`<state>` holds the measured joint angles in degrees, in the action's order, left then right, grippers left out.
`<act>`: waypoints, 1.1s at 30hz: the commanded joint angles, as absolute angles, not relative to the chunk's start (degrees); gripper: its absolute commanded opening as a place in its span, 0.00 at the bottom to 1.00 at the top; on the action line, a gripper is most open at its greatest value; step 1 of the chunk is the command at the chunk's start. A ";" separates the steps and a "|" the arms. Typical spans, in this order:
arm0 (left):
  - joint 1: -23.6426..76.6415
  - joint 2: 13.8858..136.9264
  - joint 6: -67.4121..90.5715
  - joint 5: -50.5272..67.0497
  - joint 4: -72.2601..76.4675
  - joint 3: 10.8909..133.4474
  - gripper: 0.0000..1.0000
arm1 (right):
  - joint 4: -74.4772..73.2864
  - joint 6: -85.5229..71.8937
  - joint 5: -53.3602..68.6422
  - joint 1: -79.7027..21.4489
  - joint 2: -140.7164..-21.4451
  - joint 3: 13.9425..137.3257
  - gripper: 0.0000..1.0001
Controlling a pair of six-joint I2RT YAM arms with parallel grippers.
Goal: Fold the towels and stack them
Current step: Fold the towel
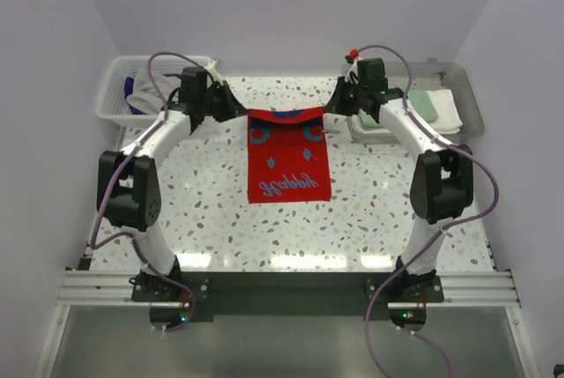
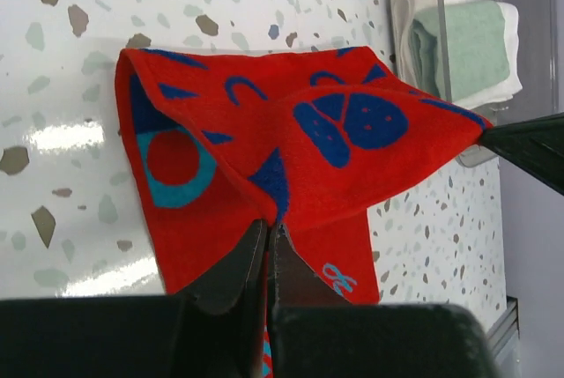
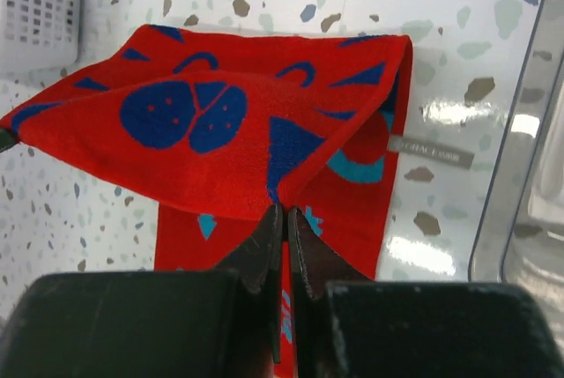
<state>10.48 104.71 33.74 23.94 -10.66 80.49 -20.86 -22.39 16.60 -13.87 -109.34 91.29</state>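
Red patterned towel (image 1: pixel 289 162) lies on the terrazzo table (image 1: pixel 220 219) between the two grippers, with its far end lifted into a fold. The left gripper (image 2: pixel 269 224) is clamped on one far corner and the right gripper (image 3: pixel 284 211) on the other, jaws pressed tight on the cloth. Outboard of the left gripper, a white slatted basket (image 1: pixel 113 107) holds a pale towel (image 1: pixel 145 74) and a dark purple towel (image 1: pixel 139 100), both largely hidden by the left arm (image 1: pixel 163 136) and its cable (image 1: pixel 152 74). Outboard of the right gripper, a clear tray (image 1: pixel 469 100) holds a folded mint green towel (image 2: pixel 467 48) on a white towel (image 2: pixel 404 8); the right arm (image 1: pixel 410 131) covers the tray's inner side. A sewn label (image 3: pixel 432 153) on the red towel is too small to read. The towel's long axis runs from the grippers back toward the arm bases (image 1: pixel 167 288), with script lettering at that end.
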 commanded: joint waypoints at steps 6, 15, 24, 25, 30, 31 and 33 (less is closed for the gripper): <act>10.98 90.54 32.43 25.58 -15.63 66.56 0.00 | -28.82 -21.36 18.63 -13.89 -94.85 81.75 0.00; 20.38 79.55 35.15 17.67 -14.34 48.02 0.00 | -24.44 -23.55 19.69 -17.49 -83.24 59.52 0.00; 21.97 79.36 35.60 15.91 -12.22 38.24 0.00 | -18.99 -24.43 19.69 -17.93 -84.19 46.59 0.00; 21.97 80.15 35.25 15.82 -12.13 37.97 0.00 | -18.11 -24.52 19.86 -17.84 -84.81 45.89 0.00; 22.24 81.91 34.72 15.29 -10.90 36.56 0.00 | -17.23 -24.35 19.34 -17.93 -86.92 45.35 0.00; 22.32 82.52 34.46 14.94 -10.81 36.65 0.00 | -17.31 -24.17 19.25 -17.93 -86.92 45.44 0.00; 22.41 83.05 34.37 14.85 -10.90 36.65 0.00 | -17.40 -24.17 19.16 -17.93 -86.75 45.61 0.00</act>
